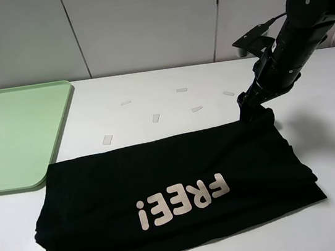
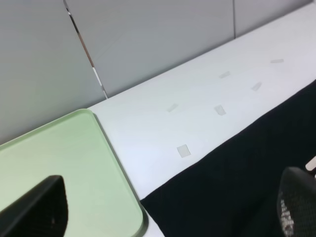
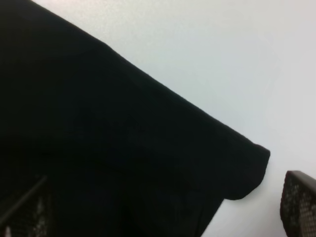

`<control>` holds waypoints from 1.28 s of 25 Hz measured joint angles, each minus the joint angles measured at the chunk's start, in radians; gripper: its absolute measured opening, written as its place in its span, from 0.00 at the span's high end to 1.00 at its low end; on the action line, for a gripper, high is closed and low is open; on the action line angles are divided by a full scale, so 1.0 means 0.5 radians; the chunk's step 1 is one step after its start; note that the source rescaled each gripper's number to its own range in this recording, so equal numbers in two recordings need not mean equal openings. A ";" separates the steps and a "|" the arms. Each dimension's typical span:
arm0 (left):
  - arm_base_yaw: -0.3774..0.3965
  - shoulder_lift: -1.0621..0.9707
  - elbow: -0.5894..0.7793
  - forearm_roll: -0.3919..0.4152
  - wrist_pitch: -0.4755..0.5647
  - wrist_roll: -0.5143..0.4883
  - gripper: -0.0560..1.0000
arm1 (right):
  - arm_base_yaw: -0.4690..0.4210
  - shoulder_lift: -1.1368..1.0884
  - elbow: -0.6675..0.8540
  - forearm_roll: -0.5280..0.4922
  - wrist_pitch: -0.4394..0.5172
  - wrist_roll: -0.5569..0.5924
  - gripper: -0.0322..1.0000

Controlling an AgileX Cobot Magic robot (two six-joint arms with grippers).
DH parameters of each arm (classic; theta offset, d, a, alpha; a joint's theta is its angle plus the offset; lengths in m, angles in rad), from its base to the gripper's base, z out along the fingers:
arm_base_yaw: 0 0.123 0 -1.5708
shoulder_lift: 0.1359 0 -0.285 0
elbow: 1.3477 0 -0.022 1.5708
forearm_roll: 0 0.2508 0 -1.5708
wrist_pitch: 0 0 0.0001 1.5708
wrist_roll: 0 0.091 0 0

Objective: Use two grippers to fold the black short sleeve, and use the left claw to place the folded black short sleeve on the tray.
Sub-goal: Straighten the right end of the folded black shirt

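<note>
My right pincer (image 3: 160, 212) stands spread over a corner of the black short sleeve (image 1: 102, 191) (left pincer (image 2: 165, 212) gapes too, by the tray (image 2: 74, 163)).

A white table (image 1: 149, 84) bears the tray (image 1: 13, 135), the black short sleeve (image 1: 101, 185) and small pale strips (image 1: 108, 139).

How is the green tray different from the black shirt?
The tray is pale green and plain; the shirt is black with pale letters. The tray has a raised rim; the shirt lies in folded layers. Both lie flat on the white table.
</note>
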 joint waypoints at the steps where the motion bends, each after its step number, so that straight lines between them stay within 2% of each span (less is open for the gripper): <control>1: 0.000 -0.028 0.054 0.000 -0.002 -0.013 0.15 | 0.000 0.000 0.000 0.000 0.000 0.000 0.00; 9: 0.000 -0.045 0.387 0.000 0.033 -0.159 0.15 | 0.000 0.000 0.000 0.009 0.000 0.000 0.00; 15: 0.000 -0.047 0.447 0.013 0.145 -0.192 0.15 | 0.000 0.000 0.000 0.062 -0.002 0.000 0.00; 24: 0.000 -0.047 0.454 0.020 0.157 -0.205 0.15 | 0.000 0.000 0.000 0.251 -0.004 0.002 0.00; 32: 0.000 -0.047 0.454 0.020 0.157 -0.207 0.15 | 0.000 0.000 0.000 0.713 -0.007 0.002 0.00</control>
